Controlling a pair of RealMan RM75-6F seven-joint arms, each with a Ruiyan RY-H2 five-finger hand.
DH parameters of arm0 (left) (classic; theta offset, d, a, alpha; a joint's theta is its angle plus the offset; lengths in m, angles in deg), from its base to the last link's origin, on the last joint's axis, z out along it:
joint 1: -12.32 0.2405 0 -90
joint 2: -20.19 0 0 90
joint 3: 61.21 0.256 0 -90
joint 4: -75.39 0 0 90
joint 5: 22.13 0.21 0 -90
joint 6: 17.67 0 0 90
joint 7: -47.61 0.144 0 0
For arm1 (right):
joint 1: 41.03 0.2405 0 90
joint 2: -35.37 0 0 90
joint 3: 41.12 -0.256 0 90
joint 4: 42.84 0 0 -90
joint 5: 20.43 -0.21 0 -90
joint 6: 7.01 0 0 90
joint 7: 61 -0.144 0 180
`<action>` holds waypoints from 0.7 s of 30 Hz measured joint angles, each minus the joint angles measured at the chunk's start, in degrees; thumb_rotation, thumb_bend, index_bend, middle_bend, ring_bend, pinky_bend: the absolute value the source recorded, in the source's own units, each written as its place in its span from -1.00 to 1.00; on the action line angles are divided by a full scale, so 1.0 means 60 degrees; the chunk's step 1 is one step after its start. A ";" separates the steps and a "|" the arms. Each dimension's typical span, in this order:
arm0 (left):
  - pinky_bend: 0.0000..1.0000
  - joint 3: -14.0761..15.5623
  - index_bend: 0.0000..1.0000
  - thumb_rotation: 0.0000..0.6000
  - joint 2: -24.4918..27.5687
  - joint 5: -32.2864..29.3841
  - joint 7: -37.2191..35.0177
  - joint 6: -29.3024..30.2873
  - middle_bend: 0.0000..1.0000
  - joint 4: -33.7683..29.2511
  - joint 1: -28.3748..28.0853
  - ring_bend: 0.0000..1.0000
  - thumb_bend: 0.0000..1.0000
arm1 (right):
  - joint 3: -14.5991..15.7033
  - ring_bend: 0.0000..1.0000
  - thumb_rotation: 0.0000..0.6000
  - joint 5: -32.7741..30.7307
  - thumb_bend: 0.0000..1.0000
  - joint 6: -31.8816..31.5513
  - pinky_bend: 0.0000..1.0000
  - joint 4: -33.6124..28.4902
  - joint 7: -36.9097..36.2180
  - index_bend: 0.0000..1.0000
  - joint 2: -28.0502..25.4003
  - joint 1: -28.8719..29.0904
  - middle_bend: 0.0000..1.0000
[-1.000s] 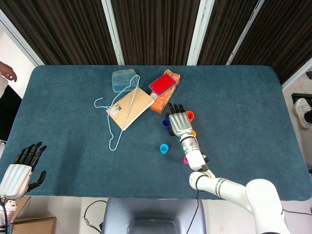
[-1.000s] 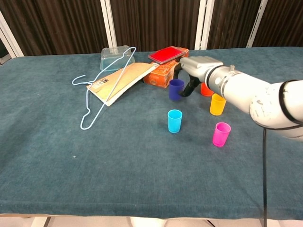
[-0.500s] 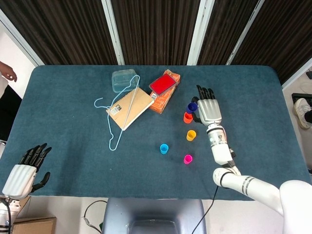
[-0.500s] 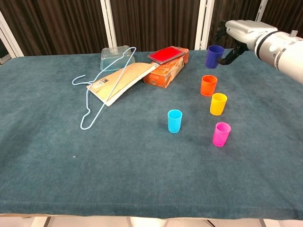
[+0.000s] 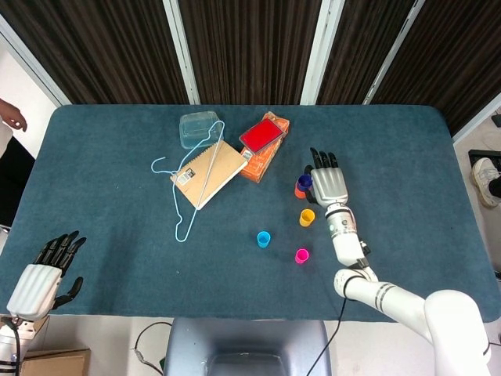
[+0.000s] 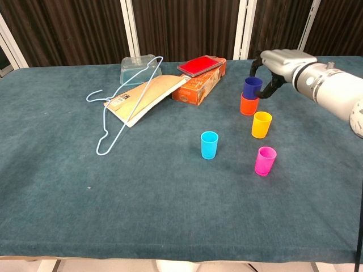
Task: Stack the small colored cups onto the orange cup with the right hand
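The dark blue cup [image 6: 252,87] sits in the top of the orange cup [image 6: 248,106], and my right hand [image 6: 278,63] still grips the blue cup from its right side. In the head view the right hand [image 5: 330,186] covers part of the blue cup [image 5: 304,182] and the orange cup [image 5: 299,191]. A yellow cup [image 6: 261,124], a pink cup [image 6: 265,160] and a light blue cup [image 6: 209,144] stand apart in front of the stack. My left hand [image 5: 45,272] hangs off the table's front left corner with its fingers apart, holding nothing.
An orange box [image 6: 198,88] with a red case [image 6: 199,64] on it lies just left of the stack. Further left are a brown notebook [image 6: 142,97], a light blue hanger [image 6: 116,113] and a clear container [image 6: 138,68]. A person's arm [image 5: 11,115] shows at the far left.
My right hand has lowered the dark blue cup from above the table down into the orange cup. A second ago it was gripping that cup further left near the box.
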 measured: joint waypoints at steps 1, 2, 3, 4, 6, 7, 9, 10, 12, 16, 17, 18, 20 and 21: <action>-0.78 0.0002 -1.00 1.00 0.0005 0.0000 -0.0010 0.0005 -1.00 0.0000 0.0003 -1.00 -0.15 | 0.0007 -1.00 1.00 -0.0076 0.05 0.0047 -1.00 0.0003 0.0089 -0.37 0.0008 0.0011 -1.00; -0.78 0.0002 -1.00 1.00 0.0008 -0.0003 -0.0022 0.0008 -1.00 0.0003 0.0004 -1.00 -0.15 | 0.0018 -1.00 1.00 -0.0137 0.04 0.0078 -1.00 -0.0017 0.0198 -0.45 0.0003 0.0015 -1.00; -0.78 0.0000 -1.00 1.00 0.0012 -0.0009 -0.0036 0.0009 -1.00 0.0009 0.0004 -1.00 -0.15 | 0.0024 -1.00 1.00 -0.0149 0.04 0.0079 -1.00 -0.0062 0.0243 -0.52 -0.0018 0.0006 -1.00; -0.78 -0.0002 -1.00 1.00 0.0015 -0.0016 -0.0046 0.0008 -1.00 0.0012 0.0004 -1.00 -0.15 | 0.0028 -1.00 1.00 -0.0145 0.04 0.0072 -1.00 -0.0135 0.0246 -0.56 -0.0057 -0.0013 -1.00; -0.78 -0.0004 -1.00 1.00 0.0024 -0.0030 -0.0065 0.0001 -1.00 0.0013 0.0002 -1.00 -0.15 | 0.0041 -1.00 1.00 -0.0079 0.03 0.0022 -1.00 -0.0425 0.0156 -0.62 -0.0218 -0.0095 -1.00; -0.78 -0.0003 -1.00 1.00 0.0025 -0.0027 -0.0065 0.0004 -1.00 0.0013 0.0002 -1.00 -0.15 | 0.0053 -1.00 1.00 -0.0016 0.03 -0.0017 -1.00 -0.0604 0.0084 -0.63 -0.0318 -0.0148 -1.00; -0.78 0.0005 -1.00 1.00 0.0021 -0.0005 -0.0054 0.0015 -1.00 0.0013 0.0003 -1.00 -0.15 | 0.0114 -1.00 1.00 0.0227 0.03 -0.0139 -1.00 -0.1154 -0.0153 -0.61 -0.0630 -0.0322 -1.00; -0.78 0.0011 -1.00 1.00 0.0019 0.0006 -0.0048 0.0018 -1.00 0.0007 0.0003 -1.00 -0.15 | 0.0158 -1.00 1.00 0.0362 0.03 -0.0193 -1.00 -0.1443 -0.0271 -0.60 -0.0796 -0.0417 -1.00; -0.78 0.0023 -1.00 1.00 0.0010 0.0023 -0.0014 0.0019 -1.00 -0.0005 0.0002 -1.00 -0.15 | 0.0303 -1.00 1.00 0.0703 0.03 -0.0291 -1.00 -0.2232 -0.0583 -0.58 -0.1259 -0.0675 -1.00; -0.78 0.0040 -1.00 1.00 -0.0023 0.0053 0.0055 0.0007 -1.00 -0.0023 -0.0007 -1.00 -0.15 | 0.0780 -1.00 1.00 0.1542 0.02 -0.0431 -1.00 -0.3895 -0.1159 -0.56 -0.2405 -0.1255 -1.00; -0.78 0.0042 -1.00 1.00 -0.0030 0.0055 0.0073 0.0000 -1.00 -0.0027 -0.0011 -1.00 -0.15 | 0.0994 -1.00 1.00 0.1878 0.02 -0.0475 -1.00 -0.4327 -0.1306 -0.54 -0.2784 -0.1442 -1.00; -0.78 0.0045 -1.00 1.00 -0.0041 0.0060 0.0095 -0.0012 -1.00 -0.0033 -0.0018 -1.00 -0.15 | 0.1174 -1.00 1.00 0.2126 0.02 -0.0500 -1.00 -0.4567 -0.1398 -0.51 -0.3029 -0.1577 -1.00; -0.78 0.0052 -1.00 1.00 -0.0054 0.0068 0.0114 -0.0033 -1.00 -0.0037 -0.0030 -1.00 -0.15 | 0.1595 -1.00 1.00 0.2545 0.02 -0.0510 -1.00 -0.4839 -0.1524 -0.49 -0.3368 -0.1824 -1.00; -0.78 0.0059 -1.00 1.00 -0.0061 0.0077 0.0125 -0.0042 -1.00 -0.0038 -0.0035 -1.00 -0.15 | 0.1742 -1.00 1.00 0.2629 0.02 -0.0492 -1.00 -0.4855 -0.1531 -0.48 -0.3420 -0.1890 -1.00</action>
